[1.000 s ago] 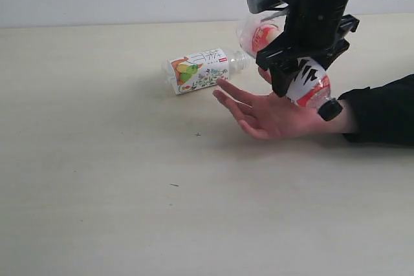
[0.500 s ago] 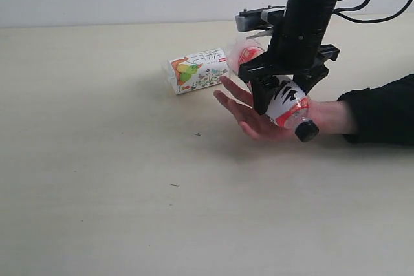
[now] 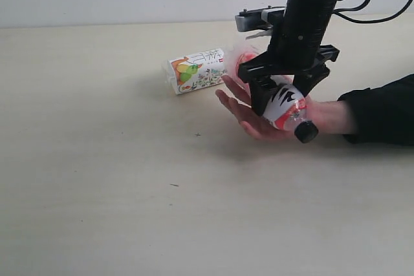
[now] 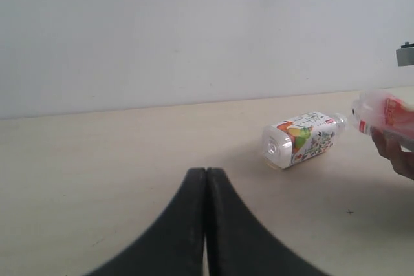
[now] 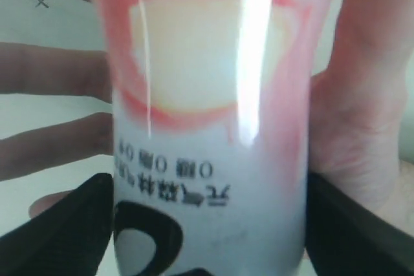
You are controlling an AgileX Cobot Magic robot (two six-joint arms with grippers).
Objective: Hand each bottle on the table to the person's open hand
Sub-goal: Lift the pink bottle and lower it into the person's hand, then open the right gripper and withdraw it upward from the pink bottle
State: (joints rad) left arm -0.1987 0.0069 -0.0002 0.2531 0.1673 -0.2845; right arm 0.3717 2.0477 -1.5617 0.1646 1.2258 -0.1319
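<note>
Right gripper (image 3: 283,100): its fingers (image 5: 65,231) lie against both sides of the pink-peach bottle (image 3: 289,105), not clamped on it. You see the bottle tilted (black cap low, near the wrist) on the person's open hand (image 3: 255,119). Left gripper (image 4: 206,224): fingers pressed together, holding nothing. The orange-green bottle (image 3: 197,69) lies on the table (image 3: 97,159), near the hand.

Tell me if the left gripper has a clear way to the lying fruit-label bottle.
Probably yes: bare table lies between the left gripper and the fruit-label bottle; its jaws are shut, though.
</note>
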